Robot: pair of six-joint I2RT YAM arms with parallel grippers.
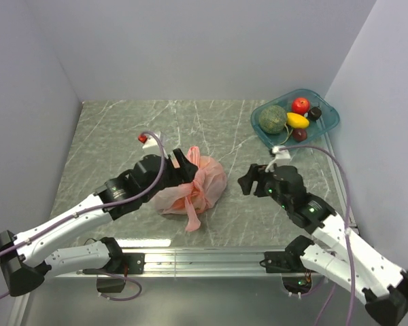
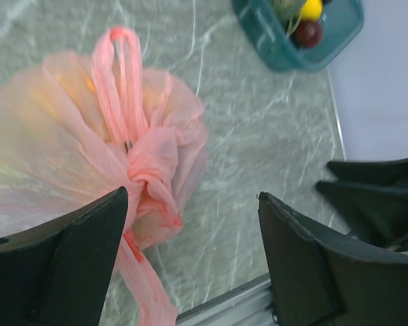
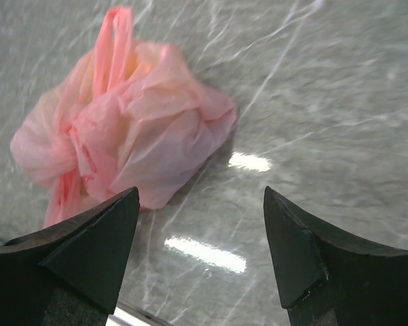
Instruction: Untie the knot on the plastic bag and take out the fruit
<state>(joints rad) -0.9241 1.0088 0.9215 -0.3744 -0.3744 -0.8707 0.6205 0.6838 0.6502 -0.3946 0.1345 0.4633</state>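
The left end effector (image 2: pixel 190 200) has its black jaws standing wide apart with nothing between them, its tips above the knot of the thin, translucent pink plastic bag (image 1: pixel 202 185). The right end effector (image 3: pixel 200 197) is likewise spread and empty, near the bag's right side but apart from it. The bag lies on the grey marbled surface (image 1: pixel 122 129), a little in from the middle of the near edge. Its twisted, bunched pink knot (image 2: pixel 148 175) is tied, with one handle loop (image 2: pixel 119 68) standing up and a tail trailing toward the near edge. The fruit is probably inside, since only a yellowish tint shows through the plastic. At the far right corner sits the teal plastic tray (image 1: pixel 330 121). Pinching loose film rather than a loop could tear the bag or cinch the knot tighter. With neither side pinned, a one-sided pull would likely just drag the light bag across the surface.
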